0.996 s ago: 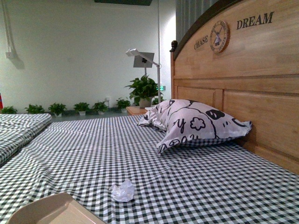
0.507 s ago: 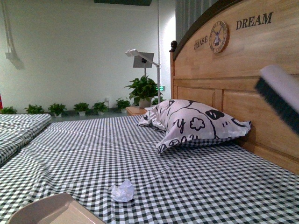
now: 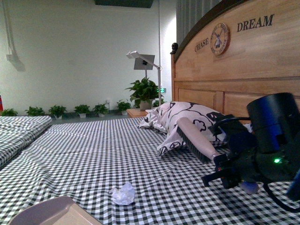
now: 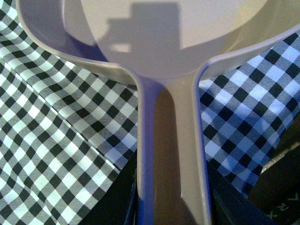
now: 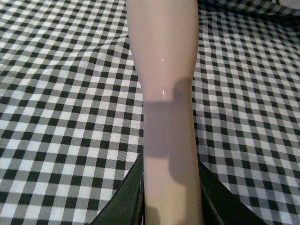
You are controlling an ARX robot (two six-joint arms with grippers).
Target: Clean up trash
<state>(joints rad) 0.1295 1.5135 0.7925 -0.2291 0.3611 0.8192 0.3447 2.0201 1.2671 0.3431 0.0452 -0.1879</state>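
The trash [image 3: 123,193], a small crumpled white paper wad, lies on the checked bed sheet near the front. The beige dustpan [image 3: 51,213] sits at the lower left, left of the wad. My left gripper [image 4: 171,206] is shut on the dustpan's handle [image 4: 171,154]; it is out of the front view. My right gripper [image 3: 222,174] is shut on the brush [image 3: 193,139], whose beige handle [image 5: 166,103] fills the right wrist view. The brush hangs above the sheet, right of the trash, bristles down. The trash does not show in either wrist view.
A white pillow [image 3: 187,123] with black cartoon prints leans by the wooden headboard [image 3: 243,70] on the right. A second checked bed [image 3: 18,129] lies at the left. A lamp [image 3: 143,60] and potted plants [image 3: 143,90] stand beyond the bed.
My right arm has swung into the front view from the right edge, bringing the brush down and leftwards in front of the pillow. The dustpan and trash have barely moved.
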